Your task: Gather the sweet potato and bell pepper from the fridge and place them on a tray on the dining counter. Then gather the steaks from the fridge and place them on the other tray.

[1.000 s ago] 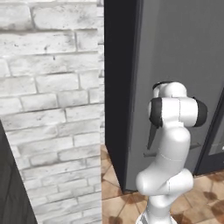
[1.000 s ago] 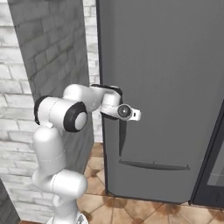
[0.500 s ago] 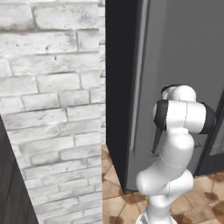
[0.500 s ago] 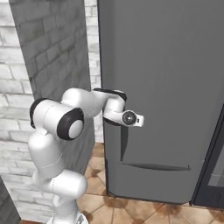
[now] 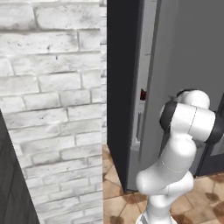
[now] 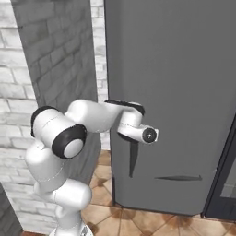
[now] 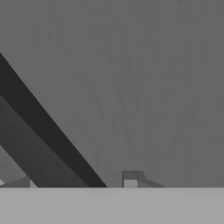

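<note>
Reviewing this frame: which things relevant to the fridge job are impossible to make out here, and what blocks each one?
- Fridge interior: left base view gives a narrow slit past the door; shelves mostly hidden.
- A red speck in that slit: too small to identify as the bell pepper.
- Gripper: in the right base view the wrist covers it against the door.
- Jaws: in the hand view the tips are cut off low, so a grip can't be judged.

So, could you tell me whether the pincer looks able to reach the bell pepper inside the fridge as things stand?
Probably not yet. The fridge door is open only a crack; only a red speck shows through a narrow gap, and the pincer faces the door's outside.
</note>
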